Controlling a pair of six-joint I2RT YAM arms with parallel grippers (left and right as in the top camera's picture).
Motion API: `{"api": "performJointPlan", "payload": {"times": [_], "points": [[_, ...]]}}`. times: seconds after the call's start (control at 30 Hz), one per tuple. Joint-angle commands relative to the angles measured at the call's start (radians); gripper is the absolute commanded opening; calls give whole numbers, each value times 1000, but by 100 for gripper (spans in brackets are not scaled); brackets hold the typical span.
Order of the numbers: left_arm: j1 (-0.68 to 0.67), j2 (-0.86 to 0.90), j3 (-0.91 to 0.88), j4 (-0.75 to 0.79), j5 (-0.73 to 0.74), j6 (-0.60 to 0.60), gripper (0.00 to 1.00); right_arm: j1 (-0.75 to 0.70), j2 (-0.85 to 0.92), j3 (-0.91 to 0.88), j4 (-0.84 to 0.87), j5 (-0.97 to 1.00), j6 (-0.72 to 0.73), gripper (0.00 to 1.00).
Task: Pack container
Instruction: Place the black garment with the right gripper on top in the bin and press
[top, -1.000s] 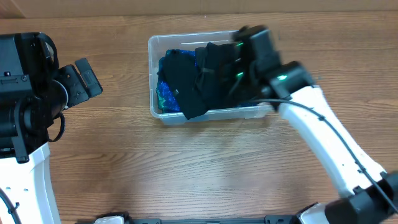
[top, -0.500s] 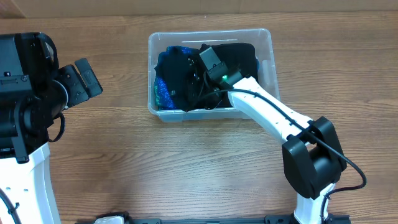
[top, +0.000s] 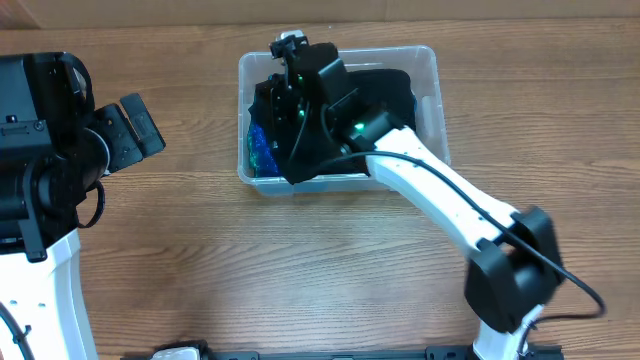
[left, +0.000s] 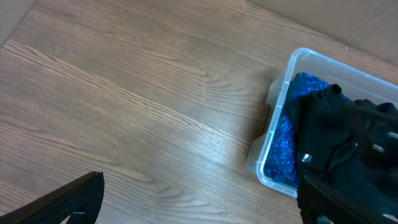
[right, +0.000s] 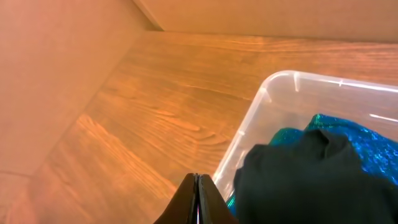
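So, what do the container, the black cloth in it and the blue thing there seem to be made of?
The container looks like clear, glossy hard plastic: the wooden table shows through its walls. The black cloth seems soft matte fabric, since it folds and drapes. The blue thing is probably a glittery textile, as it sparkles; its exact kind is unclear.

- Wooden table (top: 300, 270) right across the overhead view: warm brown, with the grain running side to side.
- Plain tan panel (right: 56, 74) standing at the table's edge.
- Soft, even light, with a faint sheen on the wood.
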Motion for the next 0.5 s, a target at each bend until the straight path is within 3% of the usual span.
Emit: {"api": "performJointPlan", "payload": {"times": [0.0,0.1,0.27,0.47], "points": [[0,3,3,-2,-13,1,100,-3,140,6,-3,-1,-8,4],[0,3,3,-2,-13,1,100,-8,221,6,-106,-1,-6,10],[0,3,3,-2,-13,1,100,-23,141,25,-207,-31,-7,54],[0,3,3,-2,-13,1,100,-26,-175,44,-262,8,-14,88]]}}
